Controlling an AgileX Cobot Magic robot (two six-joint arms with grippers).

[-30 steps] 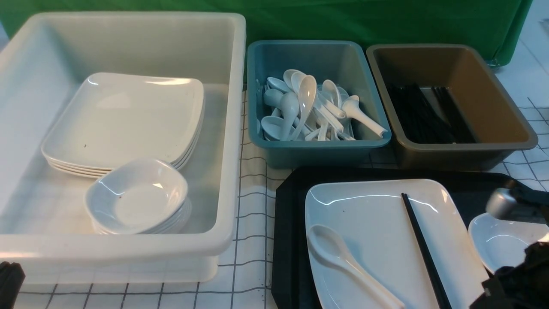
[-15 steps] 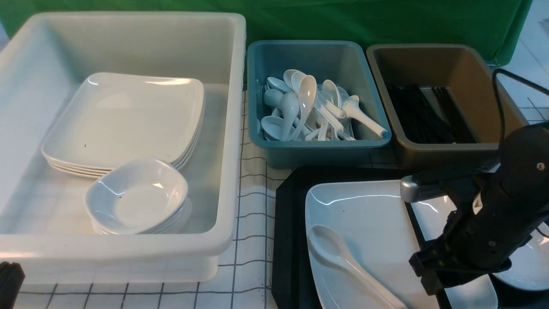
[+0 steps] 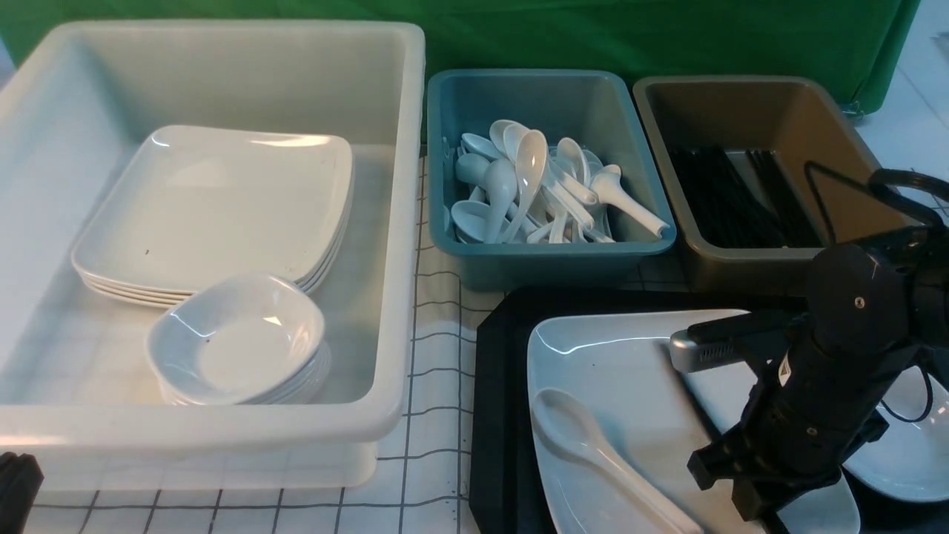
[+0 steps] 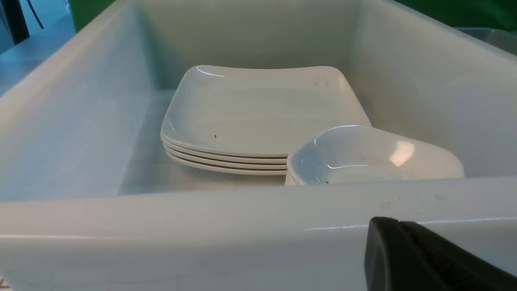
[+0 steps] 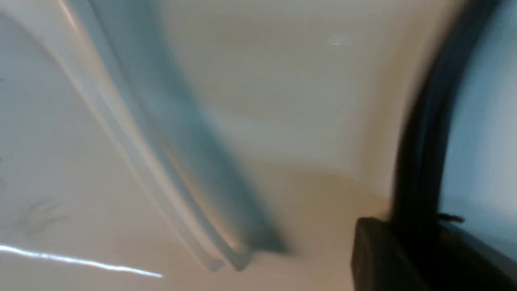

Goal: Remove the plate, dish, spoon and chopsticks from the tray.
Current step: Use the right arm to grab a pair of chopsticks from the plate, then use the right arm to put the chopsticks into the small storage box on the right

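Observation:
The black tray [image 3: 497, 415] holds the large white plate [image 3: 630, 371], and the white spoon [image 3: 586, 445] lies on the plate's left part. The small dish [image 3: 904, 452] sits on the tray at the right, partly behind my right arm. That arm hides part of the chopsticks in the front view. In the blurred right wrist view the black chopsticks [image 5: 428, 121] run straight into my right gripper [image 5: 408, 224], which is down on the plate [image 3: 749, 497] with its fingers closing around them. My left gripper [image 4: 387, 226] is shut and empty, low in front of the white tub's wall.
A big white tub [image 3: 404, 222] at left holds stacked plates [image 3: 215, 208] and stacked dishes [image 3: 237, 341]. Behind the tray stand a teal tub [image 3: 445, 148] of spoons and a brown tub [image 3: 875, 185] of black chopsticks.
My right arm swung in from the right edge over the plate and came down onto the chopsticks, its jaws spreading and then closing. The left arm has not moved.

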